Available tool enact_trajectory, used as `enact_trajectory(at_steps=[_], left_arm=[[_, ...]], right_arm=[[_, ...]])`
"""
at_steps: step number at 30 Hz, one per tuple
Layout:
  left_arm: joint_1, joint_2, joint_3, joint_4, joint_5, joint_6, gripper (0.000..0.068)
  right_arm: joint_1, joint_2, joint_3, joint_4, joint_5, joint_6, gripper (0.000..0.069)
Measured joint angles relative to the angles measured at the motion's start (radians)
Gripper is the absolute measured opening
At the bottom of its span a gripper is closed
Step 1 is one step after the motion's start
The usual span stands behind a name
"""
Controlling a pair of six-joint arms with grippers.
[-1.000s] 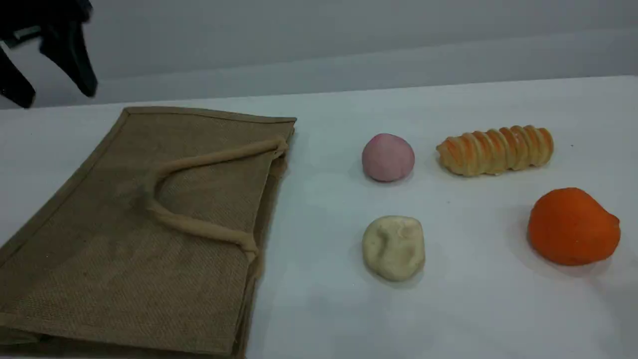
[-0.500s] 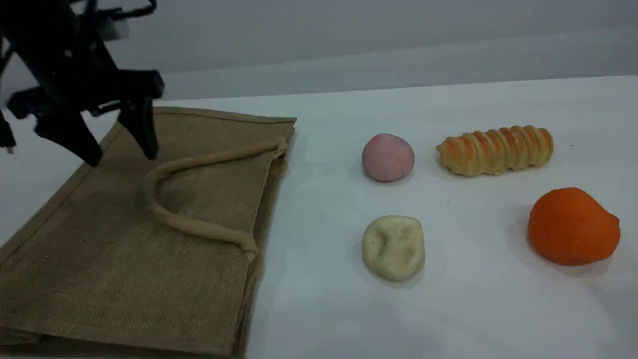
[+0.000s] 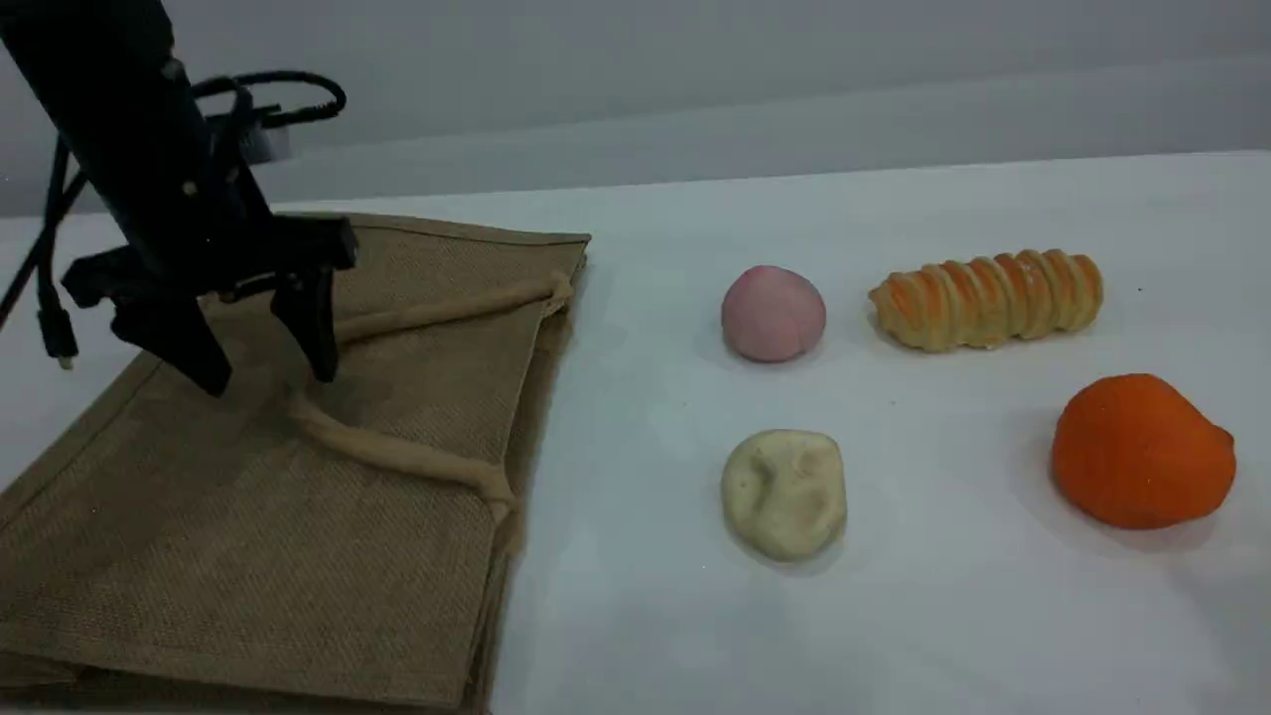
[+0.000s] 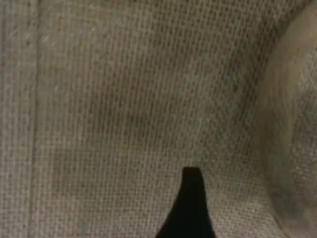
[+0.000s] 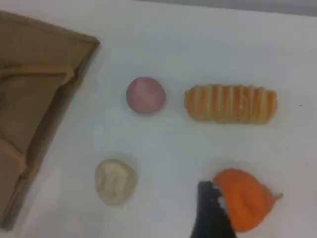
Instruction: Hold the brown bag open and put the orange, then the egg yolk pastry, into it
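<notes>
We see the left end effector (image 3: 268,372) spread wide and empty just above the flat tan jute bag (image 3: 248,556), beside its rope handle (image 3: 397,452). The white surface (image 3: 943,616) (grey wall behind) carries the matte orange fruit (image 3: 1142,452) and the cream dimpled egg yolk pastry (image 3: 784,494), well apart. Only the right wrist view shows the right end effector's fingertip (image 5: 210,213), above the fruit; its grip we cannot tell.

Black left arm (image 3: 129,139), looped black cable (image 3: 288,94), seemingly matte.
</notes>
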Motion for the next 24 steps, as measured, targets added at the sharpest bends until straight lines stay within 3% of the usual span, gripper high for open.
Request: enact_trajectory(at_steps=[16,20,24], left_arm=[[0.0,0.075,-0.008,-0.003,-0.069,0.0,0.0547],[0.0,0.075,-0.008,-0.003,-0.071,0.0,0.0472],[0.0,0.076,-0.008,-0.021,-0.071,0.0,0.0321]], right_arm=[[0.0,0.0,0.0,-0.001,0.001,0.0,0.0407],[0.0,0.0,0.0,-0.004,0.001,0.0,0.0407],[0.0,0.0,0.0,-0.004,0.001,0.0,0.0407]])
